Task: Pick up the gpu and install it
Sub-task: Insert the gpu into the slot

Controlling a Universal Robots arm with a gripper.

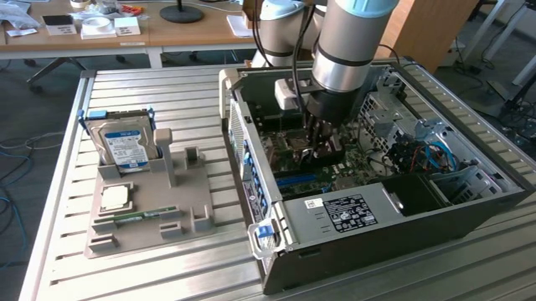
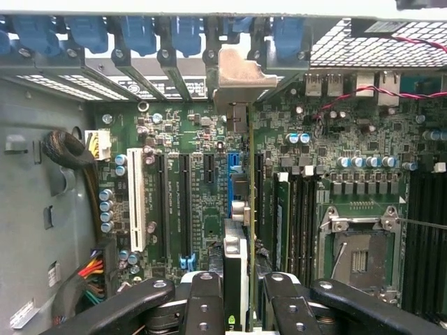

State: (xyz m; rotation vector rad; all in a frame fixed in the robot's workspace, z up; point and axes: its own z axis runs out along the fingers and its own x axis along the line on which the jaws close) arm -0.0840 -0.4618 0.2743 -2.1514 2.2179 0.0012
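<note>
My gripper (image 1: 322, 149) reaches down into the open computer case (image 1: 277, 251), over the motherboard (image 1: 295, 177). In the wrist view the gripper (image 2: 243, 310) is shut on the gpu (image 2: 239, 241), which stands edge-on between the black fingers (image 2: 202, 303). The card runs along the motherboard's expansion slots (image 2: 183, 199). Its metal bracket (image 2: 237, 75) sits at the case's rear slot openings. How deep the card sits in the slot is hidden.
A grey parts holder (image 1: 172, 235) on the slatted metal table (image 1: 142, 88) carries a blue-labelled hard drive (image 1: 124, 147), a CPU chip (image 1: 115, 197) and a RAM stick (image 1: 144, 216). The power supply (image 1: 352, 210), cables (image 1: 418, 157) and drive bays crowd the case. The CPU socket (image 2: 360, 258) lies beside the card.
</note>
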